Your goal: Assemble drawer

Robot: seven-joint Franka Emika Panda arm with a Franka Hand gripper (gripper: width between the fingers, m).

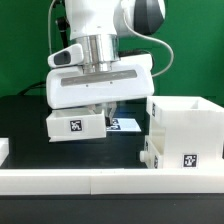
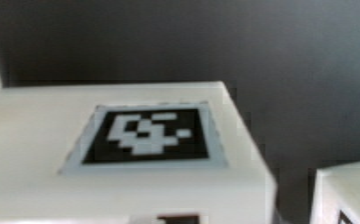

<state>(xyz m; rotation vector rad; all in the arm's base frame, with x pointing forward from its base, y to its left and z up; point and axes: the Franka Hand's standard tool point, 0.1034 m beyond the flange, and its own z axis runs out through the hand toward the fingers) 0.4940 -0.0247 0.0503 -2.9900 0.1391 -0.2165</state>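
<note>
A small white tray [image 1: 73,125] with a black-and-white tag on its side sits under my gripper [image 1: 100,112], left of centre in the exterior view. The fingers reach down onto its right end and look shut on its wall. In the wrist view the tray [image 2: 124,190] fills the lower left of the picture, with its tag [image 2: 150,135] very close, and the fingertips are almost wholly hidden. The tall white housing [image 1: 185,130] with a tag low on its front stands at the exterior view's right. A white edge [image 2: 349,195] shows in the wrist view; I cannot tell which part it is.
A long low white rail [image 1: 100,181] runs along the table's front. The marker board [image 1: 127,124] lies behind the gripper. A white piece [image 1: 3,150] shows at the exterior view's left edge. A low white part [image 1: 150,153] sticks out from the housing's left side.
</note>
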